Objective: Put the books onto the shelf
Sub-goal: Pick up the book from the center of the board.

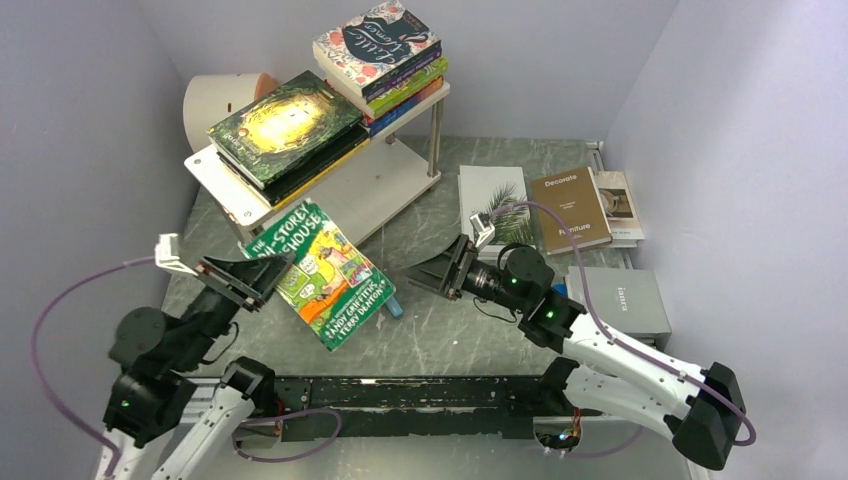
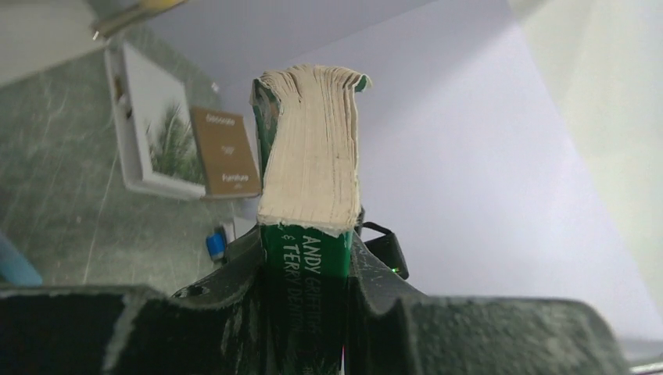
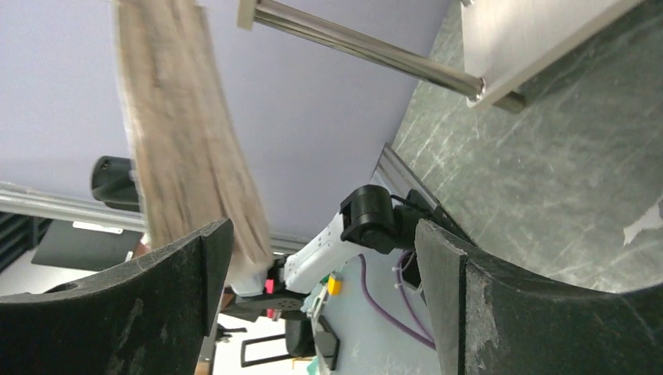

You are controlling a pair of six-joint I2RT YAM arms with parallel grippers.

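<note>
- Carrying one book toward the shelf was the step in hand, as we judged it. The green paperback Treehouse book [image 1: 325, 275] sat tilted over the dark green marbled tabletop [image 1: 450, 330], just in front of the white two-tier shelf [image 1: 395, 185] and not yet on it. We could not tell whether its low corner touched the tabletop.
- The left fingers [image 1: 250, 278] were clenched on that paperback near one corner. The left wrist view showed the green band with the authors' names pinched between both pads, and the cream page block ran on away from them.
- The right fingers [image 1: 430, 268] stood spread wide, grasping nothing, near the book's far side but apart from it.
- We reckoned the next move called for the right fingers to close on the book too, and the left then to let go. Held at one end only, the free end could sag or swing, so a slow carry seemed wise.
- The shelf's upper board bore two flat stacks. On the left, a green-and-gold hardback [image 1: 285, 125] lay on dark and yellow volumes. On the right, the floral Little Women paperback [image 1: 378, 42] topped a pile of colourful ones.
- The part of the lower board we could see bore no book, so it looked the likelier place.
- Off the shelf, at the right of the tabletop, lay a white book with a palm picture [image 1: 492, 200], a brown hardback [image 1: 570, 208] and a flat grey book [image 1: 620, 300]. We judged the task roughly half done.
</note>
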